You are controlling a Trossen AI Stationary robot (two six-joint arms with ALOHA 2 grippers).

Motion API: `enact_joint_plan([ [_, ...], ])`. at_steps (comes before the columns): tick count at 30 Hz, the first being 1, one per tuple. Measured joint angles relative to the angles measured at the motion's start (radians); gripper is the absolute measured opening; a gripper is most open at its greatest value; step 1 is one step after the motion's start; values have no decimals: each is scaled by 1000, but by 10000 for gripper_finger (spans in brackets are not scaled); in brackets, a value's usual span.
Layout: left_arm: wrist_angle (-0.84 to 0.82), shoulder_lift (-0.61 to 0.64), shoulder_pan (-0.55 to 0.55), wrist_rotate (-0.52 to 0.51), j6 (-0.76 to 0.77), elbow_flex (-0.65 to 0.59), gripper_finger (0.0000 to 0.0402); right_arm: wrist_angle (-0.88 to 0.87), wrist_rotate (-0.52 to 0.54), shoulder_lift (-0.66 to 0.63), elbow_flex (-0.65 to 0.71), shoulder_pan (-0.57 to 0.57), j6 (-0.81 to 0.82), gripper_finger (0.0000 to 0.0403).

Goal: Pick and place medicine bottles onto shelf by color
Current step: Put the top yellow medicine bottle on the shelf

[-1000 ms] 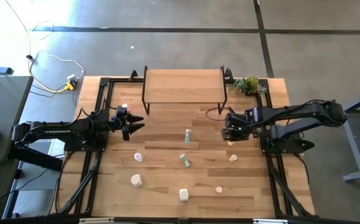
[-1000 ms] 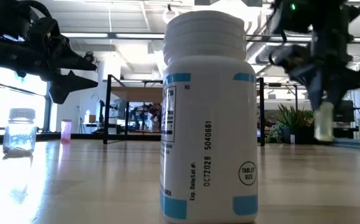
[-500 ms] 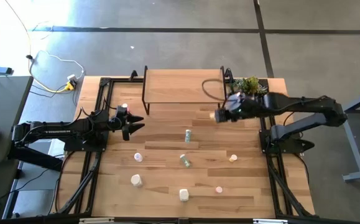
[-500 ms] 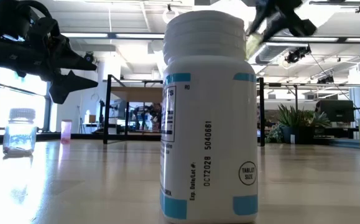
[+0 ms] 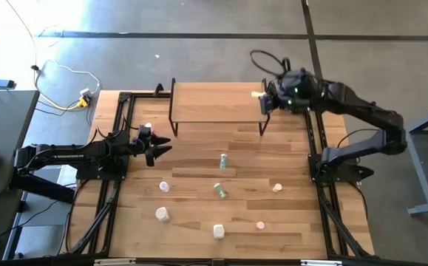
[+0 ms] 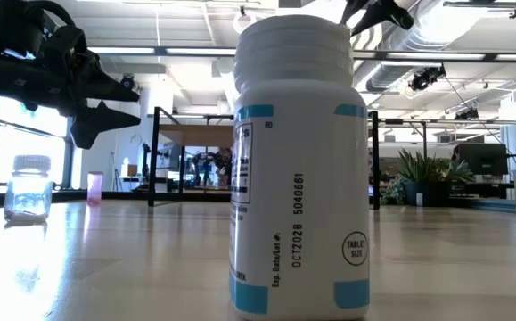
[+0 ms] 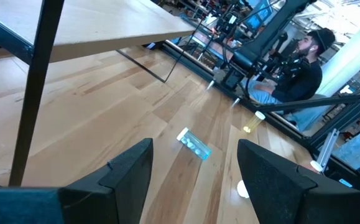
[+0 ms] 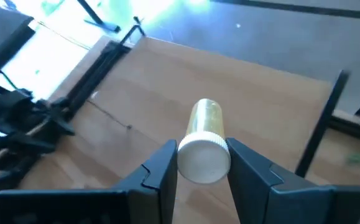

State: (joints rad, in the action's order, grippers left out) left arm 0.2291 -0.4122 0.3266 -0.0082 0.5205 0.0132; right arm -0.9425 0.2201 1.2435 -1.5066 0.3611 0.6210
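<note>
Yellow-tinted, the small clear cylindrical medicine bottle with a white cap sits clamped between the two dark fingers of the right gripper, cap end toward the wrist and body pointing out past the fingertips, held above the right end of the low shelf with its light wooden top and thin black legs. Directly beyond the jaws lies bare shelf board, with a black leg off to one side. To finish this placement well, I judge the arm should bring the bottle down until it rests on the board, well inside the edge and clear of that leg, and only then part the fingers, since a cylinder let go on its side could roll off. Farther out, the left gripper waits over the left part of the wooden tabletop, its fingers spread apart and holding nothing; ahead of its jaws a clear bottle lying on its side rests on the planks. Other small bottles are scattered across the tabletop, among them a large white bottle with blue label bands standing upright.
</note>
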Motion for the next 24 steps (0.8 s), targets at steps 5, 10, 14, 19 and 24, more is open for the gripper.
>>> enact_joint_plan([
  [5,0,0,0,0,0,0,225,-166,-106,108,-120,111,-84,108],
  [10,-1,0,0,0,0,0,225,-344,-176,229,-228,148,-140,108],
  [14,-1,0,0,0,0,0,225,-438,-217,316,-294,150,-181,108],
  [19,-1,0,0,0,0,0,225,-500,-252,406,-327,149,-233,108],
  [24,-1,0,0,0,0,0,225,-535,-256,463,-327,149,-258,108],
])
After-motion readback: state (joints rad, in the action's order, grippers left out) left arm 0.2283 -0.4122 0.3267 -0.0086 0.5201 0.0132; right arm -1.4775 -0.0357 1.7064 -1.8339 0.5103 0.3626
